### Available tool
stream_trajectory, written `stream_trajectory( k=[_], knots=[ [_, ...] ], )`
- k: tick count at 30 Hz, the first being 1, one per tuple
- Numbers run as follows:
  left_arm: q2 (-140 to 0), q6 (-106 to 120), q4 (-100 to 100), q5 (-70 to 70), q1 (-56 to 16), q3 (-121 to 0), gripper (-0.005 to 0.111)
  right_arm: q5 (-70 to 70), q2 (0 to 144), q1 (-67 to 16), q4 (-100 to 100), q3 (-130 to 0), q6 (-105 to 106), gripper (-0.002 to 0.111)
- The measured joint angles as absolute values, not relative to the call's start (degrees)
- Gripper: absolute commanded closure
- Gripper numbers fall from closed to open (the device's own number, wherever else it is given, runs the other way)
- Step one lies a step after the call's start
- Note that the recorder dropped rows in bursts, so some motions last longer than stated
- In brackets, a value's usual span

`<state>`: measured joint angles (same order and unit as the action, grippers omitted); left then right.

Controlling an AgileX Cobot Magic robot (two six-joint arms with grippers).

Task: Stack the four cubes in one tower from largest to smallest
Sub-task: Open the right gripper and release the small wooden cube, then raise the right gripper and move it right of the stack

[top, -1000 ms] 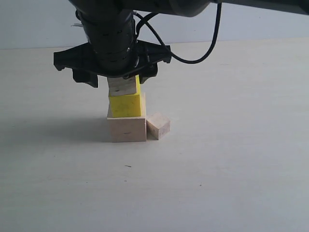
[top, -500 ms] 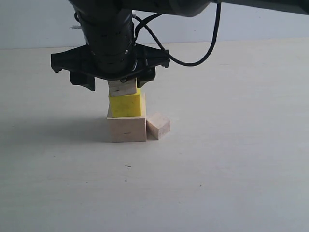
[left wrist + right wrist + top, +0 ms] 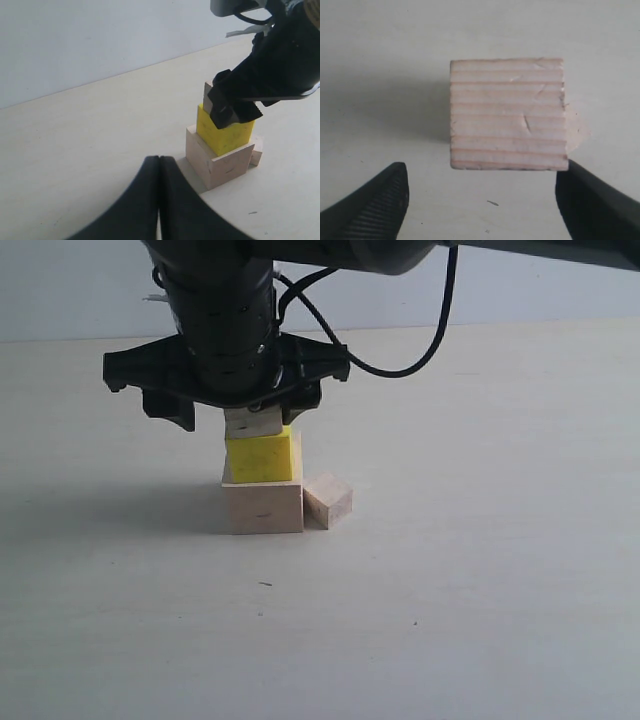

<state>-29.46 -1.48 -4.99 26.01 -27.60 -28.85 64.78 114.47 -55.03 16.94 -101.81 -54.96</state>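
The large pale wood cube (image 3: 263,508) rests on the table with the yellow cube (image 3: 262,458) on top. One small pale wood cube (image 3: 250,423) sits on the yellow cube. My right gripper (image 3: 240,405) hangs over it, open, with a finger apart from it on each side. From above, that cube (image 3: 507,112) hides the yellow one, and my right gripper (image 3: 481,172) straddles it without touching. The other small cube (image 3: 328,500) lies on the table against the large cube's right side. My left gripper (image 3: 159,165) is shut and empty, a short way from the stack (image 3: 215,160).
A pale table (image 3: 480,590) stretches all round the stack, with a plain wall (image 3: 560,290) behind it. A black cable (image 3: 400,365) loops from the right arm above and to the right of the stack.
My right gripper has drifted slightly to the left above the stack. The small cube stays on the yellow cube and no cube has moved.
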Motion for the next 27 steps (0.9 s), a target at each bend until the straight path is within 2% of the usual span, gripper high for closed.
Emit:
stream_trajectory(
  k=[17,23,25,27],
  knots=[
    [-29.5,-1.5,-5.0,26.0,-27.6,-28.9,0.107,66.0,114.5,-55.0,17.3,-101.8,-52.9,0.032],
    [-29.5,-1.5,-5.0,26.0,-27.6,-28.9,0.107,67.5,109.9,-55.0,17.7,-101.8,-50.5,0.033],
    [-29.5,-1.5,-5.0,26.0,-27.6,-28.9,0.107,69.0,107.6,-55.0,17.8,-101.8,-48.1,0.039],
    [-29.5,-1.5,-5.0,26.0,-27.6,-28.9,0.107,69.4,105.8,-55.0,18.3,-101.8,-43.4,0.054]
  ],
)
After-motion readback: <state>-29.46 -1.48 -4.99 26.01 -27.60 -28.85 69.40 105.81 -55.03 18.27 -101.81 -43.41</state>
